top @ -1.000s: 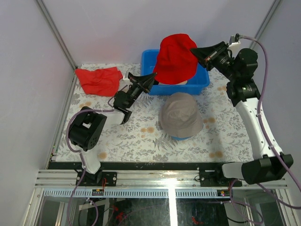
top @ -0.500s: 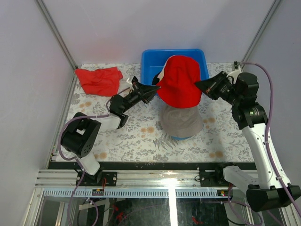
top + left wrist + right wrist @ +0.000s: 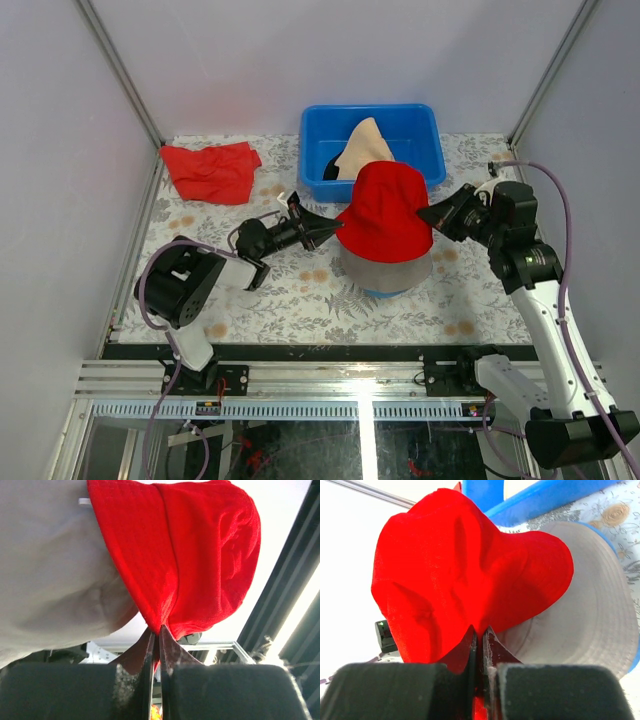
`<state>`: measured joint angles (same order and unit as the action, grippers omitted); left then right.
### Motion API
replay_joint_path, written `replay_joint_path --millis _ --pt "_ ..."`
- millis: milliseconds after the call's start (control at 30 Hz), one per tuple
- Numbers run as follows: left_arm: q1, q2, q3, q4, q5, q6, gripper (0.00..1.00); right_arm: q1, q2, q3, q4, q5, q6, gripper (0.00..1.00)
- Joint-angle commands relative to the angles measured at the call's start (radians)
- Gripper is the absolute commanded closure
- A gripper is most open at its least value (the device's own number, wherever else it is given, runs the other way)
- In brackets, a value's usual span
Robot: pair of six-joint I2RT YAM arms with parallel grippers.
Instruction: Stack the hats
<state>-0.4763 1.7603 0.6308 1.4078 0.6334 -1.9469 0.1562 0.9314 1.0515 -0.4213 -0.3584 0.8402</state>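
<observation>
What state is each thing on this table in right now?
Red fabric bucket hat: pinched at opposite brim edges, over the grey-khaki hat's crown.
Grey-khaki fabric bucket hat: brim down, atop the blue one.
Blue fabric bucket hat: underneath, only brim edge showing.
Peach-beige fabric hat: lying in the bin.
Blue plastic bin: upright, open-topped.
Flat red cloth: crumpled.
Left end effector: shut on red hat.
Right end effector: shut on red hat.

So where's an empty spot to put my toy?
Bare tablecloth along the near edge in front of the grey hat, and between the red cloth and blue bin. Crowded middle: left hand and right hand hold the red hat.
</observation>
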Motion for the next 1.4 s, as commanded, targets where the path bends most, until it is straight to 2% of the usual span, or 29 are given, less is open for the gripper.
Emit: replay_joint_path --millis 0,67,167,367,400,433,533,600,767,967,1067,1267,1367 --pt "-0.003 -0.002 -0.049 0.090 0.081 0.081 1.00 0.001 -0.061 -0.047 -0.040 0.021 -0.060 1.00" --pt "-0.004 -0.004 -0.053 0.052 0.108 0.125 1.00 0.002 -0.080 -0.080 -0.059 0.031 -0.071 1.00" --pt "-0.004 0.000 -0.049 0.000 0.138 0.193 1.00 0.001 -0.104 -0.113 -0.086 0.043 -0.100 0.89" --pt "-0.001 0.063 -0.061 0.035 0.166 0.218 1.00 0.002 -0.146 -0.040 -0.167 0.162 -0.154 0.32" --pt "0.000 0.074 -0.072 0.043 0.165 0.218 1.00 0.002 -0.146 -0.023 -0.186 0.198 -0.161 0.24" --pt "0.003 0.087 -0.082 0.060 0.164 0.214 1.00 0.001 -0.144 -0.010 -0.204 0.233 -0.162 0.20" --pt "0.015 0.125 -0.111 0.123 0.163 0.179 1.00 -0.002 -0.117 0.012 -0.269 0.327 -0.143 0.18" --pt "0.021 0.142 -0.113 0.146 0.169 0.172 1.00 -0.010 -0.095 0.000 -0.287 0.327 -0.130 0.18" --pt "0.040 0.160 -0.111 0.117 0.190 0.188 1.00 -0.074 -0.094 -0.092 -0.161 0.137 -0.078 0.18" --pt "0.074 0.166 -0.102 0.096 0.223 0.201 1.00 -0.228 -0.118 -0.220 -0.013 -0.124 -0.015 0.21" --pt "0.074 0.148 -0.074 0.029 0.244 0.236 1.00 -0.231 -0.121 -0.269 0.112 -0.214 0.065 0.24" --pt "0.074 0.130 -0.031 -0.058 0.266 0.286 1.00 -0.231 -0.087 -0.284 0.339 -0.342 0.183 0.24" --pt "0.075 0.135 -0.017 -0.071 0.271 0.293 1.00 -0.231 -0.050 -0.258 0.371 -0.356 0.195 0.24"
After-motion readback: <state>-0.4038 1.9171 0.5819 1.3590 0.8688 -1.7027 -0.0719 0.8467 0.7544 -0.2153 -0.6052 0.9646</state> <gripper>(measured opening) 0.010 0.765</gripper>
